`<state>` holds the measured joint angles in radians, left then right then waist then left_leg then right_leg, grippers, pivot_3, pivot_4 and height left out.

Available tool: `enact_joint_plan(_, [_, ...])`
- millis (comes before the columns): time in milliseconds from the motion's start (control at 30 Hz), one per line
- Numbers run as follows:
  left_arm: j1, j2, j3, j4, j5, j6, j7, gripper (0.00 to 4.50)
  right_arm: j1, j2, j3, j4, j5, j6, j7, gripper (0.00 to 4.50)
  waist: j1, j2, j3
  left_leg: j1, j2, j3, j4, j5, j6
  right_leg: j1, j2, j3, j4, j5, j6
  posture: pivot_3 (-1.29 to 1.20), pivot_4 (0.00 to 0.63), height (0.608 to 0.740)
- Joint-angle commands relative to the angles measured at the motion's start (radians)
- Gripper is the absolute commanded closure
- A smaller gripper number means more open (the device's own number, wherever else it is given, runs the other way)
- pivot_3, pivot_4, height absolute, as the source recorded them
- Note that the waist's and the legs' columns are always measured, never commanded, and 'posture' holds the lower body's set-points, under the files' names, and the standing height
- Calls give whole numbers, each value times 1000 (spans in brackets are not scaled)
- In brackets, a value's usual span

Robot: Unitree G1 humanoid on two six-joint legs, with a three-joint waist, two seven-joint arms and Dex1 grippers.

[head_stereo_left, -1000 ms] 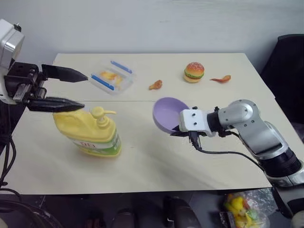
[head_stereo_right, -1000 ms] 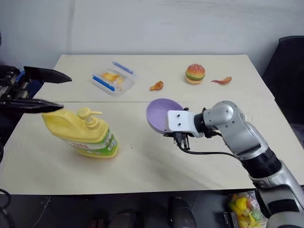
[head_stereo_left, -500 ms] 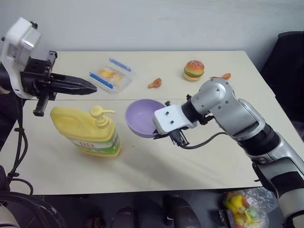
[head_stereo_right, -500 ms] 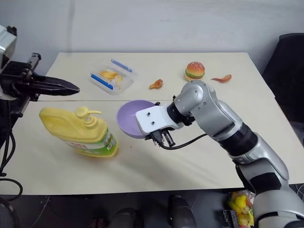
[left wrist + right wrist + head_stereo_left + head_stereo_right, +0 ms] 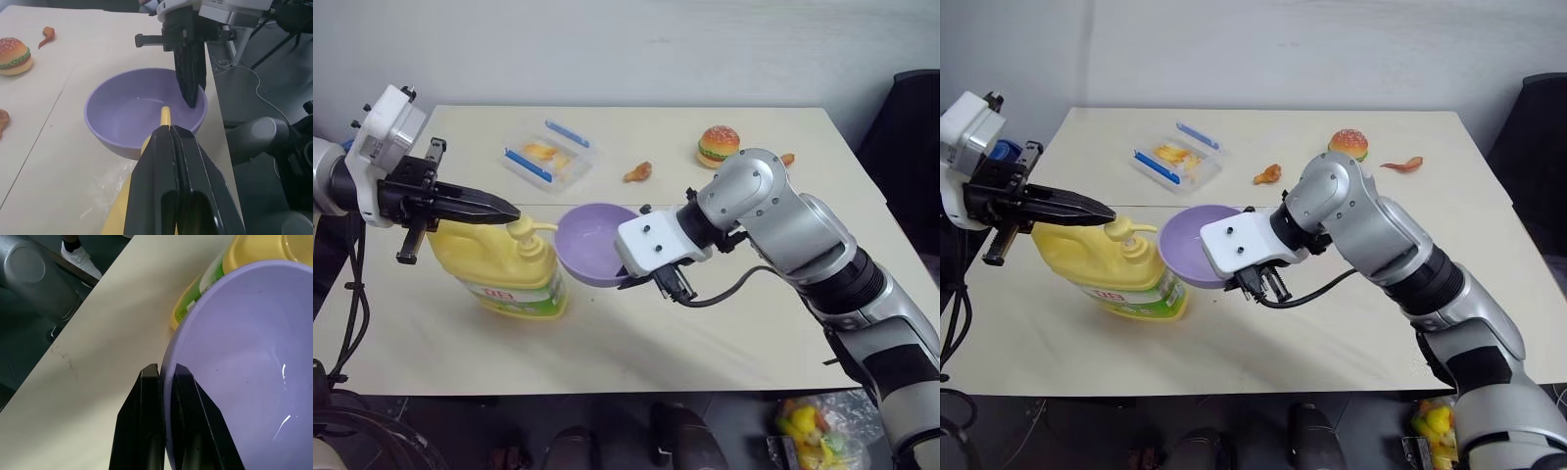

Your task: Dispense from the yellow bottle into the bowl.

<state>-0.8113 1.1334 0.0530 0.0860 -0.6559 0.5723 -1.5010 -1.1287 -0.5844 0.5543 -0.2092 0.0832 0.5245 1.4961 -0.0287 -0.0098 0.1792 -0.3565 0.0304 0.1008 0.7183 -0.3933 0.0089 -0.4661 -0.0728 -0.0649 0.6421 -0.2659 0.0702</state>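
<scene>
Bowl (image 5: 595, 242) rim pinched by right tool (image 5: 164, 382); left tool (image 5: 509, 211) closed, empty, over yellow bottle (image 5: 499, 266) pump

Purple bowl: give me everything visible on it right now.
The bowl is small, round, plain lavender, plastic-looking with a glossy inside that looks empty. It is held off the table and tilted, its opening turned up and toward the yellow bottle. The right gripper is shut on its rim, one finger inside, one outside. The bottle's pump spout reaches over the near rim; whether they touch cannot be told. The left gripper, shut, sits at the pump head.
</scene>
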Motion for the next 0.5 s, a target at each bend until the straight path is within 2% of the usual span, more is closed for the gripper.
enact_joint_plan(33, [-22, -27, 12, -17, 6, -17, -20, 4483, -28, 4, -27, -45, 24, 13, 6, 4500, 0, 0, 0, 0, 0, 0, 0, 0, 0, 0, 0, 0, 0, 0, 0, 0, 150, 740])
enact_joint_plan(500, [21, -33, -35, -24, 92, -90, -45, 4483, -67, 3, -39, -54, 63, 53, 1, 4500, -1, 0, 0, 0, 0, 0, 0, 0, 0, 0, 0, -1, 0, 0, 0, 0, 150, 740])
